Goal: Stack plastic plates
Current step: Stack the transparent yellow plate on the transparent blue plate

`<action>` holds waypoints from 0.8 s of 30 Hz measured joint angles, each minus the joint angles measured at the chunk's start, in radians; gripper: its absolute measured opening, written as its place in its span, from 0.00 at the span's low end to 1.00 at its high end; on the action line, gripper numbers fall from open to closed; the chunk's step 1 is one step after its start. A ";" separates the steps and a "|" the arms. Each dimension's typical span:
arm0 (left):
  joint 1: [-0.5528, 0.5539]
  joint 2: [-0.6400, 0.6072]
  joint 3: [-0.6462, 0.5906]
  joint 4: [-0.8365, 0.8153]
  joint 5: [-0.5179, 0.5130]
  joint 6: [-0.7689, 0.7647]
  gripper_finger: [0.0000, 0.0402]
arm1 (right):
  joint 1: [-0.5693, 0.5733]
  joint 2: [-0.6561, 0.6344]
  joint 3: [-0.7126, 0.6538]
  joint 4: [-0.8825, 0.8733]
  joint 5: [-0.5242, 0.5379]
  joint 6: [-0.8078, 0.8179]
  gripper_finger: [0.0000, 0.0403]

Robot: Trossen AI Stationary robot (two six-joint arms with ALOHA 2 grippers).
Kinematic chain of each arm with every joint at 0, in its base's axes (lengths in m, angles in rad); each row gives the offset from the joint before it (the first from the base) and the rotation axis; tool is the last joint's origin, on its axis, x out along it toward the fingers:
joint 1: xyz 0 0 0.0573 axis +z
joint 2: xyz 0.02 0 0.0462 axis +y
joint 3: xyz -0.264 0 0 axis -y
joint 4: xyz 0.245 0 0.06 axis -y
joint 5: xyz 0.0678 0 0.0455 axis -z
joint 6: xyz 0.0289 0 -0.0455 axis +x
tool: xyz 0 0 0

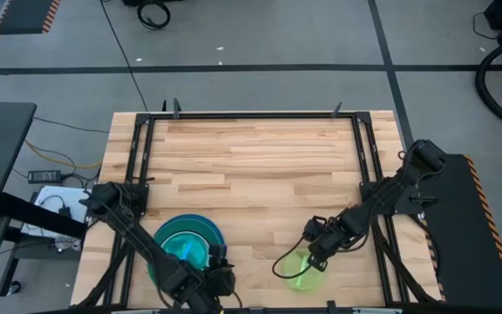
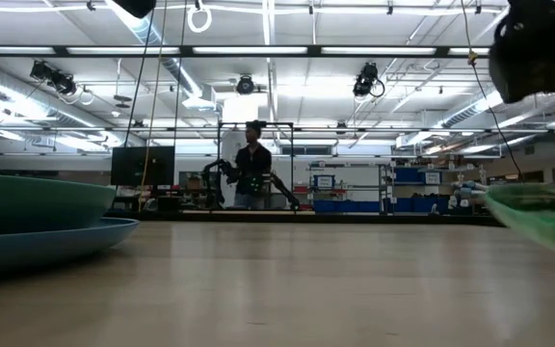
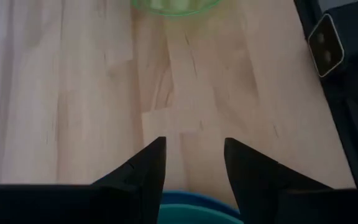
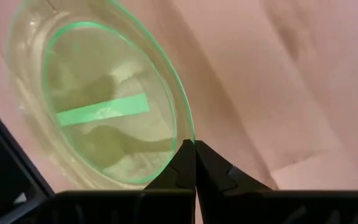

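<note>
A stack of plastic plates stands at the table's near left: a large blue plate (image 1: pixel 219 234) at the bottom, a teal one (image 1: pixel 168 235) on it, and a small translucent cyan one (image 1: pixel 186 249) on top. My left gripper (image 1: pixel 220 277) hovers open over the stack's near right rim and touches nothing. A small lime-green plate (image 1: pixel 301 272) is at the near right, with my right gripper (image 1: pixel 315 259) shut on it. In the low view the green plate (image 2: pixel 538 214) shows tilted. My right gripper pinches the green plate's rim (image 4: pixel 183 134) between its two fingers, one over the plate's inside and one outside. The fingers come from above, pointing steeply down. The plate sits tilted in the hold; whether its other side rests on the table, I cannot tell.
Black frame rails (image 1: pixel 369 174) run along the table's left, right and far sides. Bare wood (image 1: pixel 260 174) fills the middle and far part of the table. A person (image 2: pixel 251 164) stands in the room well beyond the table.
</note>
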 joint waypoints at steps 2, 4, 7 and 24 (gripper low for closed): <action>0.001 0.000 0.000 0.000 0.004 0.006 0.42 | -0.016 -0.017 0.000 -0.001 0.024 -0.012 0.01; 0.000 0.000 0.000 -0.006 0.006 0.007 0.42 | -0.037 -0.030 0.000 0.000 0.033 -0.014 0.01; -0.007 -0.003 0.000 -0.045 0.022 -0.025 0.42 | -0.076 -0.037 0.000 0.019 0.038 -0.011 0.01; -0.047 -0.008 0.058 -0.320 0.134 -0.408 0.42 | -0.263 -0.034 0.089 0.154 0.062 -0.221 0.01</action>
